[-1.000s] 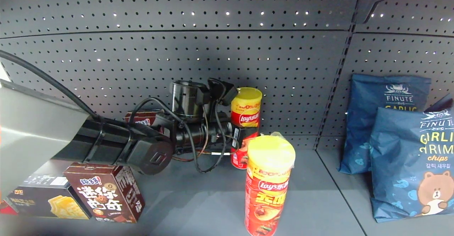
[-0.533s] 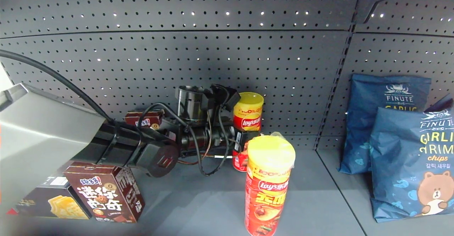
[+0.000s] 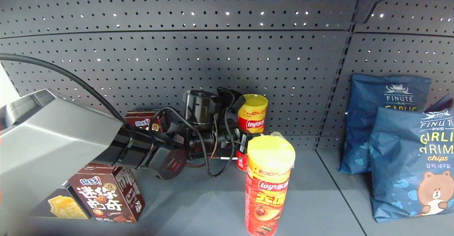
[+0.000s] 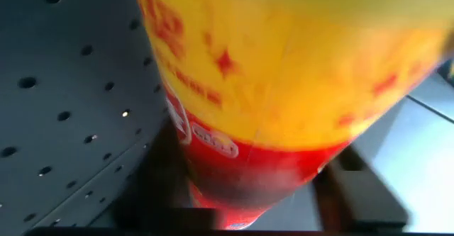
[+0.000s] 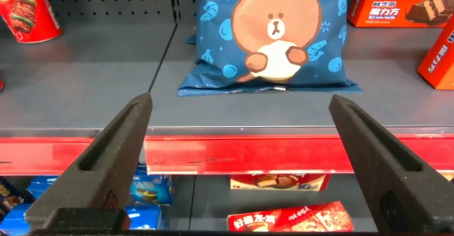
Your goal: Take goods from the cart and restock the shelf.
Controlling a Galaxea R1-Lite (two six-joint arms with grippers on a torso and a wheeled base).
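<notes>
A chip can [image 3: 252, 117] with a yellow top and red base stands slightly tilted at the back of the grey shelf [image 3: 315, 197], close to the pegboard wall. My left gripper [image 3: 244, 142] is opening around its lower part, half hidden behind a second, taller chip can [image 3: 269, 186] standing at the shelf's front. The tilted chip can [image 4: 284, 87] looms close in the left wrist view, with the pegboard [image 4: 64, 87] just beside it. My right gripper [image 5: 241, 105] is open and holds nothing, in front of a shelf edge with a blue bear bag [image 5: 273, 37] on it.
Blue snack bags [image 3: 408, 151] lean at the shelf's right. Brown boxes [image 3: 110, 193] stand at the front left and a small box [image 3: 143, 119] lies behind the left arm. Free floor lies between the front can and the bags. Boxes [image 5: 284, 218] fill lower shelves.
My left arm has moved down and a little right, lowering the can. The front can, bags and boxes have not moved.
</notes>
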